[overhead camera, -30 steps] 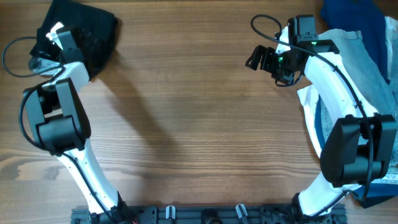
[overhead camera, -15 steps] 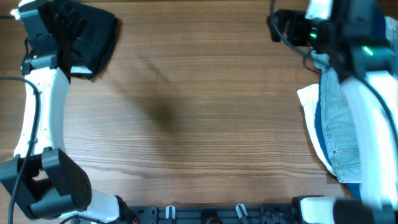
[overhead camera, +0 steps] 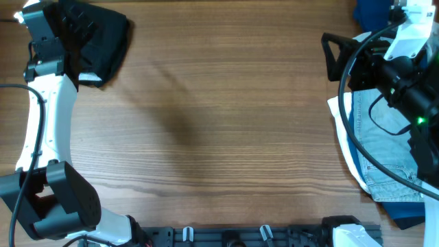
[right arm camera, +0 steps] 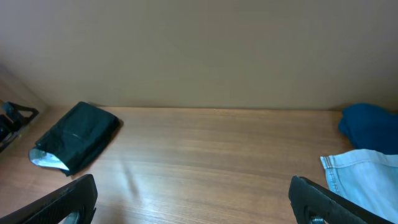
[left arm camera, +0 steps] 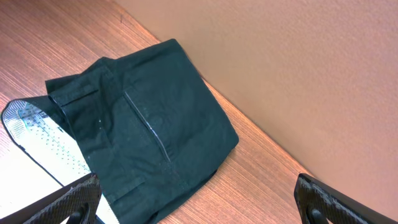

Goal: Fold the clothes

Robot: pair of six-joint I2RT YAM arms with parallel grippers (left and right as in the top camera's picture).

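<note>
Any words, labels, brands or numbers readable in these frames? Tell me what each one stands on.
No text can be read anywhere.
White lining of the black shorts: rows of small marks, too blurred to read.
Pale denim: no legible label shows.

On my right wrist camera, I see the black shorts (right arm camera: 78,137) lying as a folded bundle on the wooden table (right arm camera: 211,155) at the left of the frame, with their white lining (right arm camera: 46,160) showing at the lower end. At the right edge lies a dark blue garment (right arm camera: 371,129), and just below it the pale blue denim (right arm camera: 367,171), both well apart from the shorts. The two fingers (right arm camera: 71,196) of the right gripper (right arm camera: 194,202) stand wide apart in the lower corners.
</note>
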